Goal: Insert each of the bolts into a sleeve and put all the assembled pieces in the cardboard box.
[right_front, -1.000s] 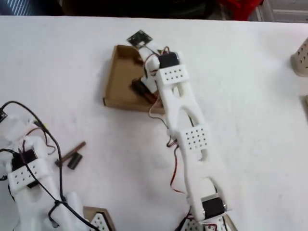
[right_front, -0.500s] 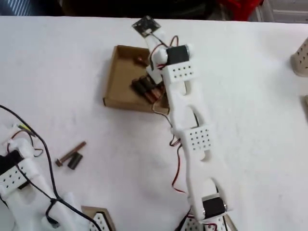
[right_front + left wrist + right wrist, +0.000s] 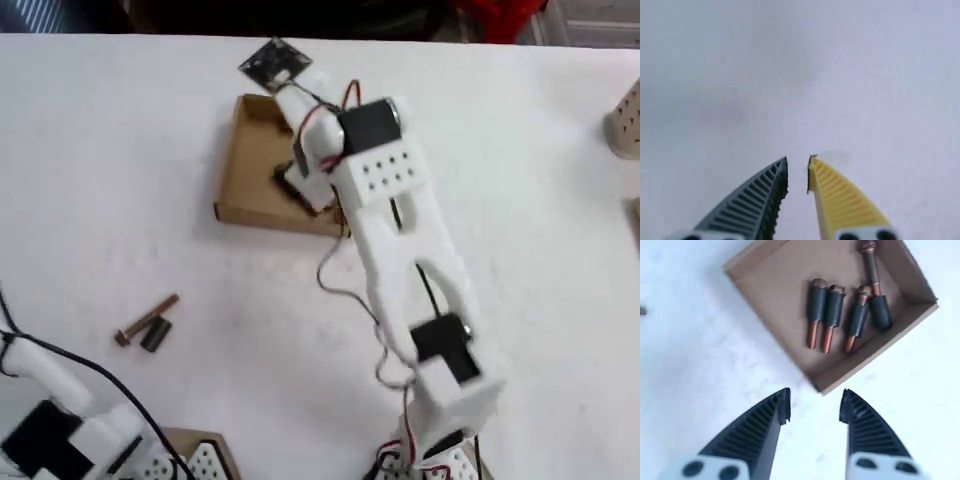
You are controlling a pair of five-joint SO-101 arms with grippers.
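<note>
The right fingers [image 3: 779,412] are spread wide and hold nothing, hovering above the white table [image 3: 690,365]. Just beyond their tips sits the open box [image 3: 765,285]. Inside it lie four copper bolts with black sleeves. Three [image 3: 832,307] lie side by side, each bolt through its sleeve. A fourth [image 3: 874,277] lies beside them at an angle, its sleeve at the end away from the head. The left fingers [image 3: 772,185], one grey and one yellow, are nearly together with a thin gap at the tips, gripping nothing, over the table. Well away from the right fingers, a loose bolt [image 3: 147,318] lies just beside a loose sleeve [image 3: 155,336].
</note>
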